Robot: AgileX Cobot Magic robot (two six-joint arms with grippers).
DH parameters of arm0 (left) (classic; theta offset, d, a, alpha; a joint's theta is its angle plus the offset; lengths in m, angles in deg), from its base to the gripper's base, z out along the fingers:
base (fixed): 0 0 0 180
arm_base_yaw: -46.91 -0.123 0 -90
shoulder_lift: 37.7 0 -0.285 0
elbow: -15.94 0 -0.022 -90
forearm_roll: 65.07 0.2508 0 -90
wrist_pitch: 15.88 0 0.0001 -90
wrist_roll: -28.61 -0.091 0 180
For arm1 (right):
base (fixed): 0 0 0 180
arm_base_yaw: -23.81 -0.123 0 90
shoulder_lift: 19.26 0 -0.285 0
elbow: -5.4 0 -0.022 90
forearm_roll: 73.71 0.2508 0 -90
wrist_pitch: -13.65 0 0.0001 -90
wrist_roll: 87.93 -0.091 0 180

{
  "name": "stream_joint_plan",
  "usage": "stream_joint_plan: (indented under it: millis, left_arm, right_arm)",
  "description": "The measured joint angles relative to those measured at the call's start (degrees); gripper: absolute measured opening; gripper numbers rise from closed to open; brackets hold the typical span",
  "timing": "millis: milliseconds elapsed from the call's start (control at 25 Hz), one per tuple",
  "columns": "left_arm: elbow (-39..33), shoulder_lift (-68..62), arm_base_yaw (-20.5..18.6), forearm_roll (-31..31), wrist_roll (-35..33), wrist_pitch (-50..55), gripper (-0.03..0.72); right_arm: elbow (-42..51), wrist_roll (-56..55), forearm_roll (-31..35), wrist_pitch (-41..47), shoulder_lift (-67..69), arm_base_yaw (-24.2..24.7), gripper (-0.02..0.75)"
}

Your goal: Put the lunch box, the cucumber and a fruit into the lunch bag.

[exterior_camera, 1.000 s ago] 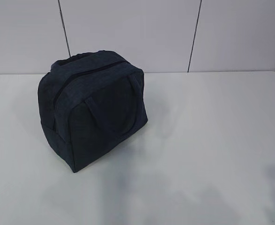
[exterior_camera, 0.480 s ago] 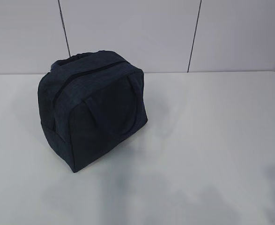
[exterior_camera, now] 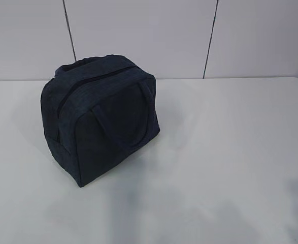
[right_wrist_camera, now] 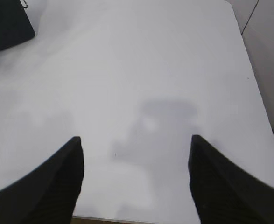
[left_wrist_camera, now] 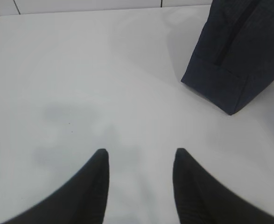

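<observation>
The dark navy lunch bag [exterior_camera: 100,118] stands on the white table at the left, its top zipper closed and one loop handle lying against its front face. It also shows at the top right of the left wrist view [left_wrist_camera: 239,56] and as a corner in the right wrist view [right_wrist_camera: 6,23], with its silver ring pull [right_wrist_camera: 24,3] at the top edge. My left gripper [left_wrist_camera: 139,153] is open and empty above bare table, left of the bag. My right gripper [right_wrist_camera: 136,140] is open and empty near the table's front edge. The lunch box, cucumber and fruit are out of view. Neither gripper shows in the exterior view.
The white table [exterior_camera: 225,152] runs back to a grey panelled wall [exterior_camera: 189,35]. Its right edge [right_wrist_camera: 256,79] and front edge show in the right wrist view. Faint arm shadows lie on the table near the front.
</observation>
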Motion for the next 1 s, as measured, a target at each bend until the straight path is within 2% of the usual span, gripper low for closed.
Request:
stream_joint_plan:
  millis: [1000]
  left_arm:
    - [0.0,0.0,0.0,0.0,0.0,0.0,0.326]
  right_arm:
    - [0.0,0.0,0.0,0.0,0.0,0.0,0.508]
